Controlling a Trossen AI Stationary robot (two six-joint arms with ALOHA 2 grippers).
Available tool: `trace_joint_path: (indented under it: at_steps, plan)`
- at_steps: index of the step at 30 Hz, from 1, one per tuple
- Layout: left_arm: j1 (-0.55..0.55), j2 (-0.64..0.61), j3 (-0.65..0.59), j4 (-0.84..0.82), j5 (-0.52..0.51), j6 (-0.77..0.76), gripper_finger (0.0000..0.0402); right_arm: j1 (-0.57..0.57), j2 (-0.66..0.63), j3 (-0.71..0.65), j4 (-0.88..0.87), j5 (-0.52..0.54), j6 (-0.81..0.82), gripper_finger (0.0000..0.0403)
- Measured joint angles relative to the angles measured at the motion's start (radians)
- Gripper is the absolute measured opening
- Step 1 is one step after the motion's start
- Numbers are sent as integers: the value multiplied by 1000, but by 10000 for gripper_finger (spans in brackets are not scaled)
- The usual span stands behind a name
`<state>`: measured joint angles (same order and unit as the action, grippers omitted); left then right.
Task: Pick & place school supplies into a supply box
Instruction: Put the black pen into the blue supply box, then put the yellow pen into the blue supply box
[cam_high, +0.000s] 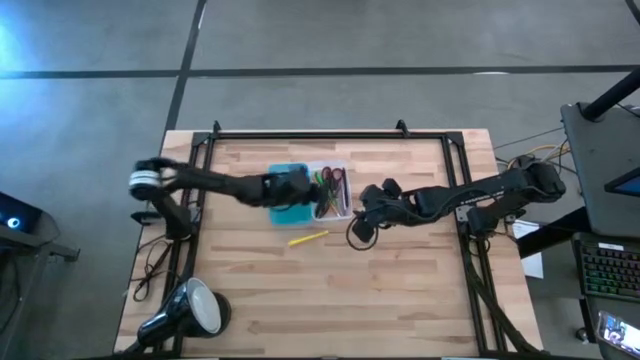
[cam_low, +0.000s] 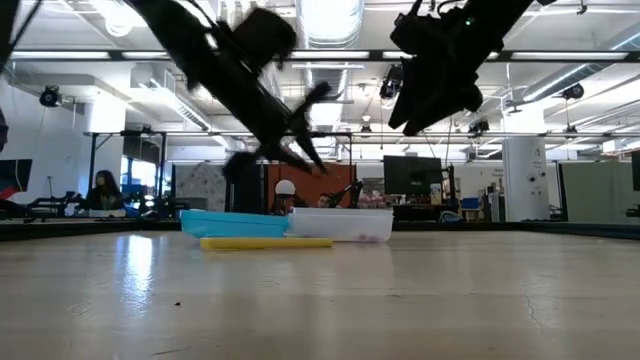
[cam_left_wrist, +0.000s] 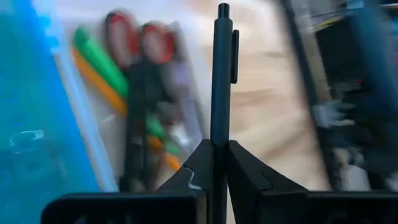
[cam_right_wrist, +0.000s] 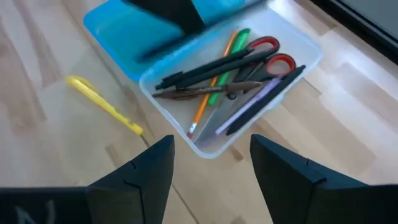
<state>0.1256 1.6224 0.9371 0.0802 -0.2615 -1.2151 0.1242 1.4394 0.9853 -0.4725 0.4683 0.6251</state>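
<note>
So here's where we're at: the left gripper is clamped on a dark pen, holding it by the lower end so most of the barrel sticks out past the fingers. In the high view it sits centre-frame over the supply box, right around where the turquoise half meets the clear half.

The clear half already holds the red-handled scissors, a green marker, an orange pencil and a few dark pens. One yellow pencil is lying on the table just below the box in the high view, so we'd say the job is nearly done but not finished.

The right gripper hangs with its fingers partly open and empty, just right of the box in the high view.

What worries us:
- The pen is gripped near one end, so it could swing or tip on release and end up hanging over the rim instead of lying flat.
- Letting go over the turquoise side puts it in the wrong half.
- The two arms are close together; going for the yellow pencil now risks a bump.
</note>
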Motion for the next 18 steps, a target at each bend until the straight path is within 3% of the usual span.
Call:
trace_joint_path:
  at_steps: [3, 9, 13, 18]
  plan:
    - [48, 97, 54, 8, 98, -2, 35, 0, -8, 3, -13, 4, 7, 203]
    - [56, 164, 132, -36, 111, 86, 99, 4, -13, 3, -45, 6, 3, 203]
    - [55, 62, 174, -205, 84, 226, 114, 10, -13, 3, -93, 1, -42, 203]
    - [-9, -137, 179, -422, 114, 516, 117, 14, -5, -2, -63, -137, -263, 203]
